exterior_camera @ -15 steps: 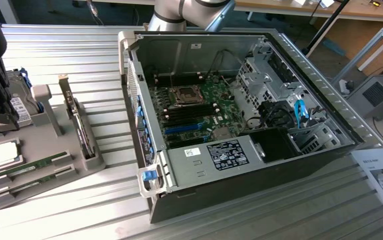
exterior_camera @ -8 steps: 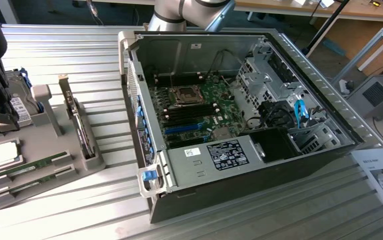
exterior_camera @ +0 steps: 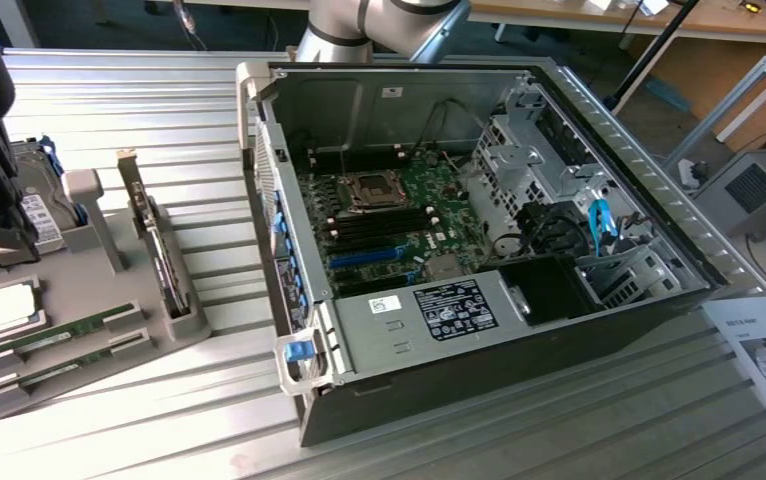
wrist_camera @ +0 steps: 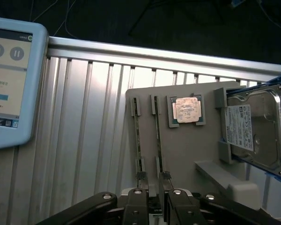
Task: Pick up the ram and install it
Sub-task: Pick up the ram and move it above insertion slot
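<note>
Far on the exterior view's left my jaws hang well above the grey tray (exterior_camera: 186, 332) on the ribbed table (exterior_camera: 116, 90), so I judge the pick to be the step in hand and the install not yet begun. In the wrist view a tablet (wrist_camera: 9, 79) lies beside the tray. Next come two matching sticks standing on edge in their holders. The ram (wrist_camera: 158, 136) I am after is the one beside the CPU (wrist_camera: 186, 110), and its near end runs toward the jaws. They stand narrowly apart, well above it, gripping nothing that I can see. It is a long, thin green board, so I reckon the grasp calls for pads set square on its flat faces. Past the CPU sits the hard drive (wrist_camera: 257, 126). Further right in the exterior view, the computer case (exterior_camera: 397, 345) lies open, its black memory slots (exterior_camera: 380, 230) apparently unfilled.
</note>
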Available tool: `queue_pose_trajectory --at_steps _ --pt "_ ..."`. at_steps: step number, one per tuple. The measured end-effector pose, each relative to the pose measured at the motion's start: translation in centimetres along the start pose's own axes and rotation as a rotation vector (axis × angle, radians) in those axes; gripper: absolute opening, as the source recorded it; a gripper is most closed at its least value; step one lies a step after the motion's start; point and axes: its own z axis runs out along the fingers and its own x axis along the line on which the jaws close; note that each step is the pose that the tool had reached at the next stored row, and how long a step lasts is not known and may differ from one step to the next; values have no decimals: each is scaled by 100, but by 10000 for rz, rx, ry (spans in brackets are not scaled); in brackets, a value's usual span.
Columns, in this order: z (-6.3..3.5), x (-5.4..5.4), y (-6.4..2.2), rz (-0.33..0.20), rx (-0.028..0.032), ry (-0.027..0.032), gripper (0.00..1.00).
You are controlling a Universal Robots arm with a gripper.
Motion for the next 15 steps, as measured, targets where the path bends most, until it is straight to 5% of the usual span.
queue_pose_trajectory --at_steps 15 --pt "138 23 -2 -2 -1 0 24"
